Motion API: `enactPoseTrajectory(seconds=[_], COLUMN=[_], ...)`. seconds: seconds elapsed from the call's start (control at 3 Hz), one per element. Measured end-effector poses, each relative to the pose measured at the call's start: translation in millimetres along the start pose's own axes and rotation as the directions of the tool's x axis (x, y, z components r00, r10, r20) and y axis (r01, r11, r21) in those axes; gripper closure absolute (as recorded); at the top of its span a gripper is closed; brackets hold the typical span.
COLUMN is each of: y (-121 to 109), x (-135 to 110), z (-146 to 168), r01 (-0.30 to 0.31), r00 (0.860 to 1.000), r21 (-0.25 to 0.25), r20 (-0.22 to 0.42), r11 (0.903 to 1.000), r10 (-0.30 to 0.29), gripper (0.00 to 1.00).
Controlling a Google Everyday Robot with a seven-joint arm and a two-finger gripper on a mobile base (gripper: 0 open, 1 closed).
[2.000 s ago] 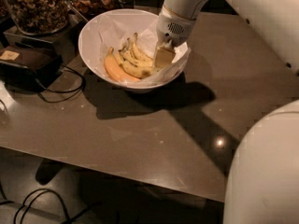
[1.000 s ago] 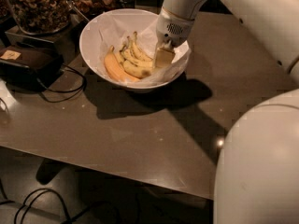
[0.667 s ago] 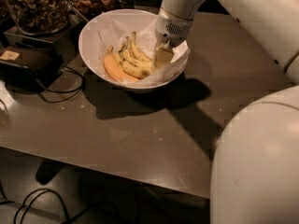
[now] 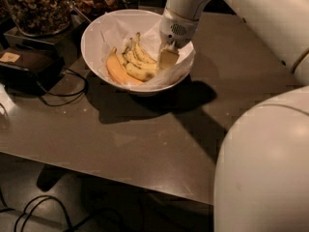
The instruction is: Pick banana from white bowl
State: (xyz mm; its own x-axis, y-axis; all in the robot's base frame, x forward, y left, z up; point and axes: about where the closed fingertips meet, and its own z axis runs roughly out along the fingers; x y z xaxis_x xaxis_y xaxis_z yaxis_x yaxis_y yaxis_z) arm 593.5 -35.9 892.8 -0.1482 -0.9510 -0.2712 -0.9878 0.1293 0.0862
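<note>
Camera view: the gripper (image 4: 168, 59) is down inside the white bowl (image 4: 91, 28), at the end of the white arm (image 4: 186, 4) that comes in from above. It sits low over the paper lining (image 4: 113, 30), close to the bowl's wall on the side away from the jars. The gripper is partly open and closing; I cannot tell whether it grips anything.

The banana (image 4: 140, 73) lies in the bowl just beside the gripper, on its jar-facing side, among shorter yellow bananas. Its near end is close to the gripper; contact is unclear. Beyond it, farther from the gripper, lies an orange-tinted banana (image 4: 117, 71).

The bowl rests on a dark table (image 4: 145, 139). Well away from the gripper, past the bowl, stand a glass jar of nuts (image 4: 36, 8) and a black box (image 4: 26, 64) with cables (image 4: 63, 98). The robot's white body (image 4: 265, 168) fills the corner nearest the camera.
</note>
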Motion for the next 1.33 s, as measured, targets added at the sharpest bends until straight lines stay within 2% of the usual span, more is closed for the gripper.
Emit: enactPoseTrajectory(seconds=[0.33,0.67,1.0,1.33], y=[0,0,2,22], x=[0,0,-3,-3], z=[0,0,-7,-36], r01=[0.0,0.0,0.022,0.065], r00=[1.0,1.0,0.999,0.991], r21=[0.0,0.0,0.036,0.104], r20=[0.0,0.0,0.045,0.111], r11=[1.0,1.0,0.9991,0.9924], r10=[0.0,0.0,-0.024,-0.077], gripper=[0.98,1.0,1.0,1.0])
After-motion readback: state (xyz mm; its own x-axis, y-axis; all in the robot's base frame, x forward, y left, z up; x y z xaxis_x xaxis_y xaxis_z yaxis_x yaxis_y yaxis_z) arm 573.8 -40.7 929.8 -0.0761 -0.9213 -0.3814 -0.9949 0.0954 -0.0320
